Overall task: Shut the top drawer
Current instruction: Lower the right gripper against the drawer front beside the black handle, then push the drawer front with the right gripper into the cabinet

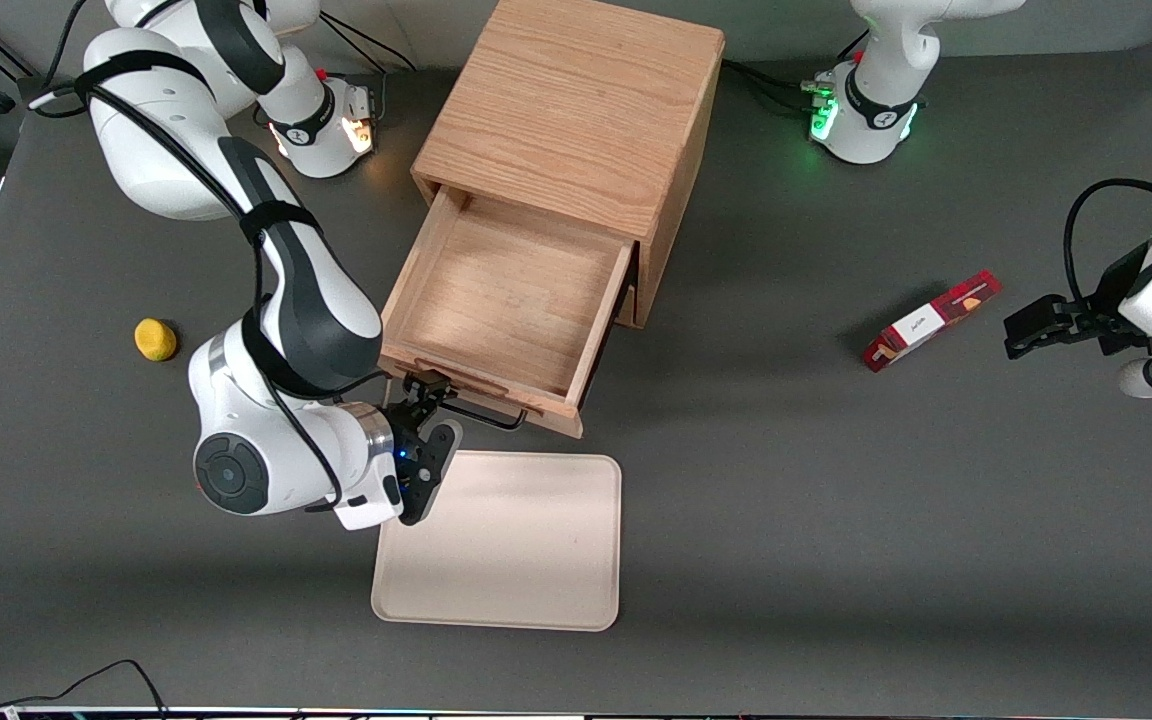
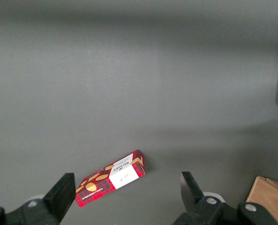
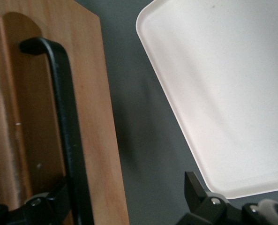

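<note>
- My pincer [image 1: 433,415] hangs just in front of the top drawer [image 1: 506,300], above the strip of grey table [image 1: 836,520] between the drawer front and the tray [image 1: 501,540].
- Its two black fingers are spread. In the right wrist view one fingertip [image 3: 54,199] sits against the drawer's black handle [image 3: 66,131], and the other fingertip [image 3: 195,190] hangs apart from it, over the tray's rim. Nothing is pinched between them.
- Nearest the front camera lies the tray: a flat, cream, matte rectangle with rounded corners and a low raised rim.
- Just above it in the front view is the drawer, pulled well out of the cabinet [image 1: 576,110] in the middle of the table.
- The drawer is a wide, shallow box of light oak with visible grain. Its inside is bare wood.
- Its front panel carries a thin black wire handle, bent at the ends, with a curved hollow cut in the wood beside it.
- The cabinet is a boxy oak block with a flat, grained top.
- Toward the working arm's end of the table I see a small, yellow, rounded lump [image 1: 155,339].
- Toward the parked arm's end lies a slim red box [image 1: 931,320] with a white label, flat on the table.
</note>
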Robot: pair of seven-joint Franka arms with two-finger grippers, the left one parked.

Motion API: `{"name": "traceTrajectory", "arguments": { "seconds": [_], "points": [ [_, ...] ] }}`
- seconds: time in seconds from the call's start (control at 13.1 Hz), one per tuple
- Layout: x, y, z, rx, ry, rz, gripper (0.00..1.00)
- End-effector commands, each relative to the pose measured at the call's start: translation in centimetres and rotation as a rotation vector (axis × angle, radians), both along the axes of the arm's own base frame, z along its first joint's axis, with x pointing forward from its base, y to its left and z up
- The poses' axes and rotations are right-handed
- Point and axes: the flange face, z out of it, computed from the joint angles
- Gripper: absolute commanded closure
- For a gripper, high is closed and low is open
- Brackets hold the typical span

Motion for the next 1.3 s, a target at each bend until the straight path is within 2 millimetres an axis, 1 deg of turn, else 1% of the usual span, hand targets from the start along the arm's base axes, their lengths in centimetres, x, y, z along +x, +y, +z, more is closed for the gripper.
{"name": "traceTrajectory", "arguments": {
  "seconds": [0.0, 0.15, 0.31, 0.54, 0.76, 0.84, 1.07, 1.22],
  "points": [
    [-0.3, 0.6, -0.4, -0.021, 0.004, -0.016, 0.00],
    [-0.8, 1.1, -0.5, -0.024, 0.012, -0.005, 0.00],
    [-1.6, 2.3, -0.3, -0.020, 0.029, -0.013, 0.00],
    [-2.2, 3.2, 0.4, -0.011, 0.035, -0.003, 0.00],
    [-3.2, 3.8, 0.4, -0.022, 0.054, -0.001, 0.00],
    [-3.7, 4.3, 0.5, -0.016, 0.061, 0.008, 0.00],
    [-4.8, 4.5, 0.4, -0.025, 0.075, 0.016, 0.00],
    [-6.3, 5.3, 0.8, -0.026, 0.087, 0.038, 0.00]
  ]
}}
